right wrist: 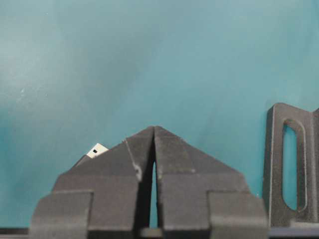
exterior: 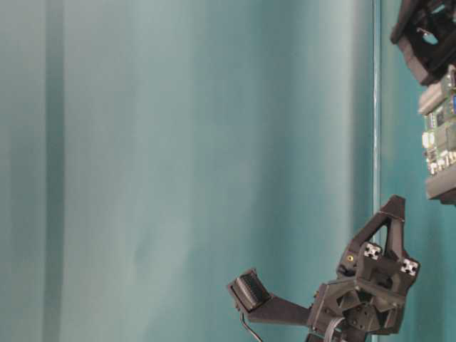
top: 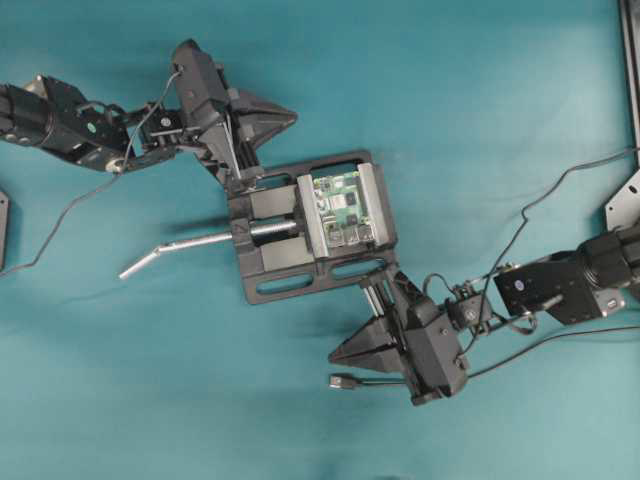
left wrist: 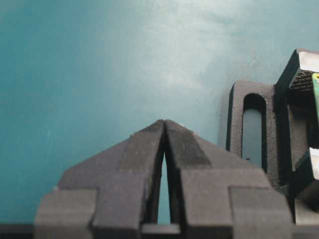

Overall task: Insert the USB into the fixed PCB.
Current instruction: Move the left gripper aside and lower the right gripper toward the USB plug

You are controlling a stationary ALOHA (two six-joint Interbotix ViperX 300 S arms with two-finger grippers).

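The USB lies on the teal table, long axis level across the overhead view, silver tip pointing left, just beside the right gripper and apart from it. In the right wrist view only a corner of its metal tip shows past the fingers. The fixed PCB sits clamped in the black vise; the table-level view cuts it off. Both grippers are above the table beside opposite corners of the vise. The right gripper's jaws meet with nothing between them; the left gripper likewise, tips together and empty.
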